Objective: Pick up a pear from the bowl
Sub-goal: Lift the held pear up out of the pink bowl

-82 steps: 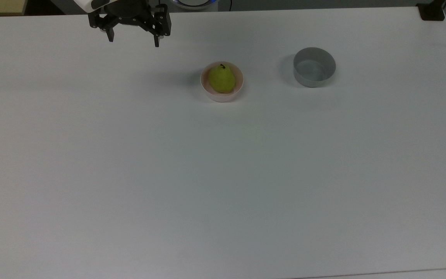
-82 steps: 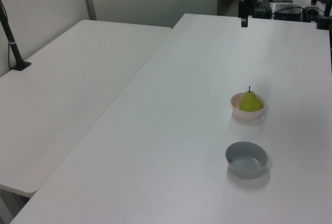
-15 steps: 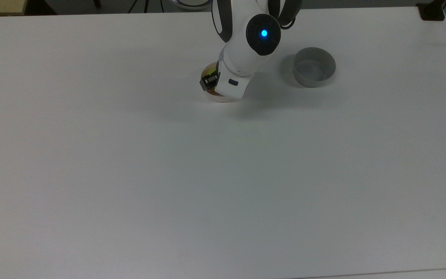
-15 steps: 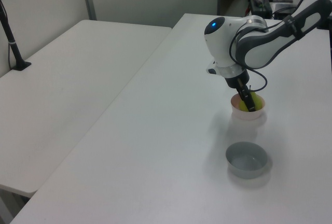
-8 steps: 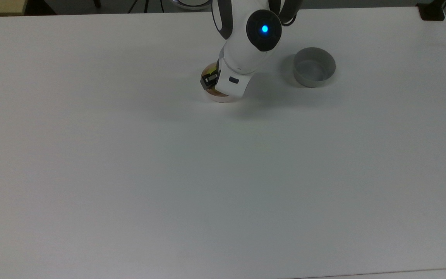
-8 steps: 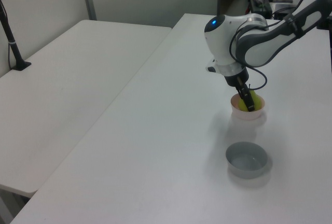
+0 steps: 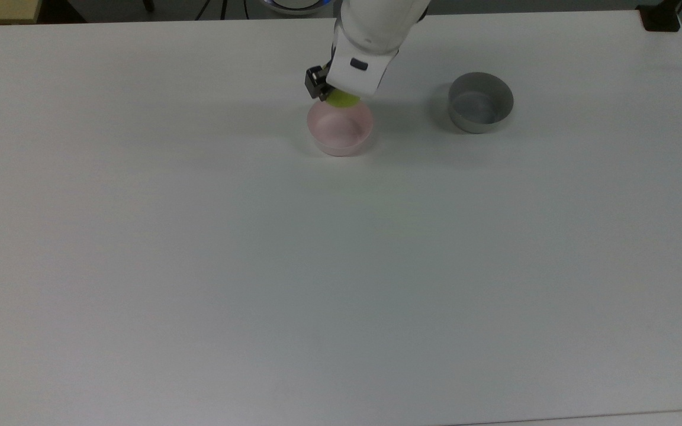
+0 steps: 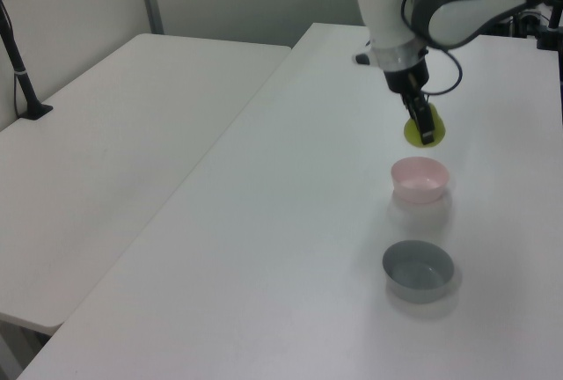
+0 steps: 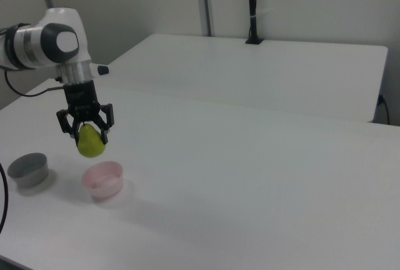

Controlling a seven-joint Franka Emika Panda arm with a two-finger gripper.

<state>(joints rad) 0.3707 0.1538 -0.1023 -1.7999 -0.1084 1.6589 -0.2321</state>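
White table (image 7: 199,266), gripper (image 9: 85,134) clamped on pear (image 9: 91,144), now lifted clear above emptied pink bowl (image 9: 103,179)

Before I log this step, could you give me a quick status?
End effector shut on pear. Pear lifted above pink bowl, bowl empty. Nothing in the way.

No writing, label, brand, number or sign can be read on anything in the top, left or right views.
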